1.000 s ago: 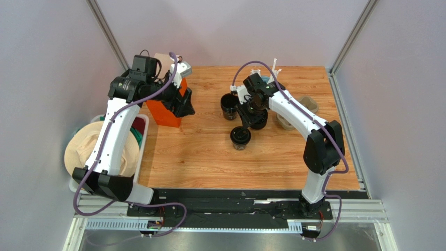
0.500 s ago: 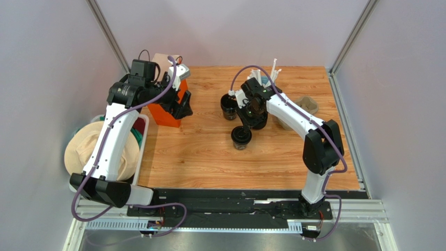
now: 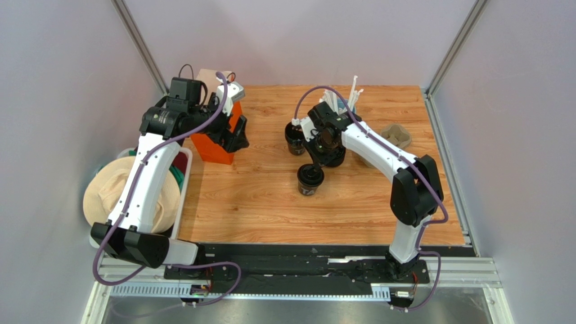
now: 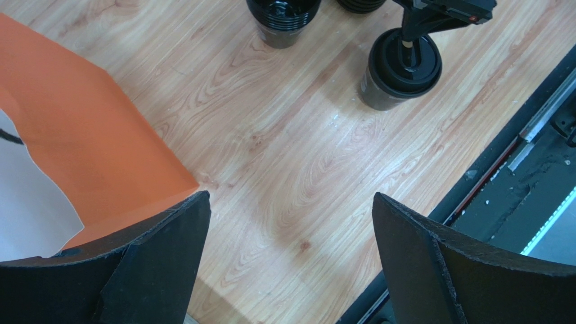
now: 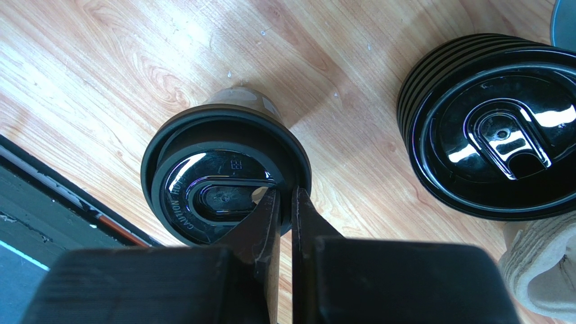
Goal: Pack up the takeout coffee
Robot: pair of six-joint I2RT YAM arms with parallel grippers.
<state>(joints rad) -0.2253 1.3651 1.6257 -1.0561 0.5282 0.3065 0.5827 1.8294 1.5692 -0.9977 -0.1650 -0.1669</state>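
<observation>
— Where's the coffee?

— The coffee cup [image 3: 310,177] stands upright on the table [image 3: 257,202], near the middle. Just behind it are a stack of empty cups [image 3: 295,137] and a stack of spare lids [image 5: 497,135]. Its lid [image 5: 203,182] is on. My right gripper [image 5: 284,194] is down on that lid, fingers pressed almost together, tips on its right side by the raised ring. I cannot tell whether a ridge of the lid is nipped between them.

— And your left?

— My left gripper [image 4: 289,202] is spread wide and holds nothing. It hangs over bare wood just beside the orange bag [image 3: 213,145], well apart from the cup.

— What worries you?

— I bear on one side of the lid, not its centre. Too much push there could tip the cup or pop the far edge up. If the lid isn't seated all round, it could leak once carried. If I lift by the lid alone, it may come away and leave the cup behind. The bag also looks soft, so it might fold as the cup goes in unless my left steadies it.

— Any writing?

— Raised lettering curves along the lid's lower left edge. I make it "CAUTION HOT", though it's small. A tiny square mark above the sip flap is unreadable. I see large pale letters, starting "TA", on the cup's side, but no brand on the bag.
</observation>
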